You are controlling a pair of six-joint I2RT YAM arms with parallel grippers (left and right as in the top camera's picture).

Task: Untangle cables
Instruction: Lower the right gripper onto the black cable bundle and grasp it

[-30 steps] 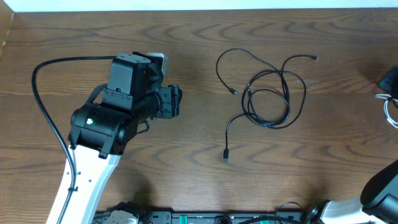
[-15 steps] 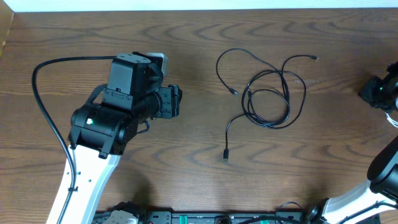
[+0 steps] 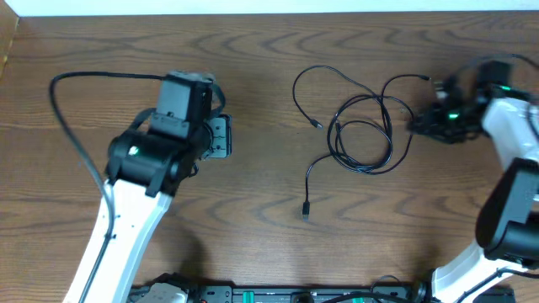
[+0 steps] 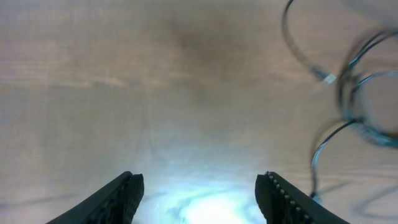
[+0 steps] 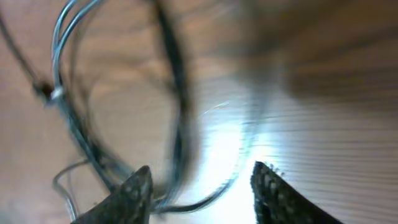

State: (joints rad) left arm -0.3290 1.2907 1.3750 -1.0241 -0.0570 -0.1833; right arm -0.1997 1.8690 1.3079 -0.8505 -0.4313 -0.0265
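Observation:
Thin black cables (image 3: 364, 135) lie looped and tangled on the wooden table right of centre, with plug ends at the lower left (image 3: 305, 210) and upper right (image 3: 428, 78). My right gripper (image 3: 418, 122) is open at the tangle's right edge; its wrist view shows blurred cable loops (image 5: 177, 124) between and just ahead of the open fingers (image 5: 202, 186). My left gripper (image 3: 217, 137) is open and empty, well left of the cables. Its wrist view shows the open fingers (image 4: 199, 193) over bare wood, with cable loops (image 4: 348, 93) at the far right. No white cable shows.
A thick black cord (image 3: 63, 126) runs from the left arm's base round the left side of the table. The table's far edge (image 3: 269, 12) is at the top. A black cord (image 3: 532, 101) hangs at the right edge by the right arm.
My right arm has swung in from the right edge to the tangle's right side. My left arm has shifted slightly up and left, gripper still open.

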